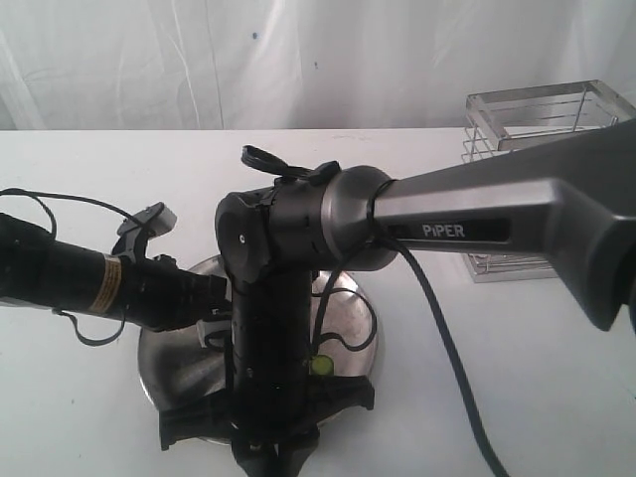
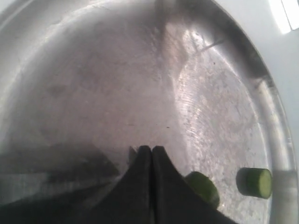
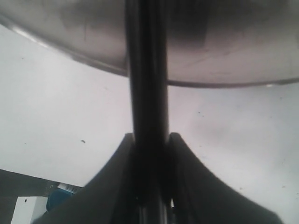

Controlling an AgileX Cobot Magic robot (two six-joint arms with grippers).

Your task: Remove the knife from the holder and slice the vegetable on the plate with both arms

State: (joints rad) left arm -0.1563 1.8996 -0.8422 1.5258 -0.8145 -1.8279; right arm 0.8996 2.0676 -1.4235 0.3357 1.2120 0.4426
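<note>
The steel plate (image 1: 174, 370) lies at the front middle of the white table, with both arms over it. My left gripper (image 2: 152, 148) is shut with nothing in it, low over the plate (image 2: 117, 70). Just beside its fingers lies one dark green piece of the vegetable (image 2: 204, 187), and a second cut chunk (image 2: 254, 182) rests near the rim. In the exterior view one green piece (image 1: 320, 365) shows beside the right arm. My right gripper (image 3: 149, 136) is shut on the knife (image 3: 147, 70), whose dark length reaches over the plate's rim (image 3: 224, 83). The blade's tip is hidden.
The chrome wire holder (image 1: 542, 114) stands at the back right of the table. The grey PiPER link (image 1: 477, 214) of the right arm reaches in from the right, with the black wrist and gripper below it hiding much of the plate. A black cable (image 1: 447, 348) hangs from it.
</note>
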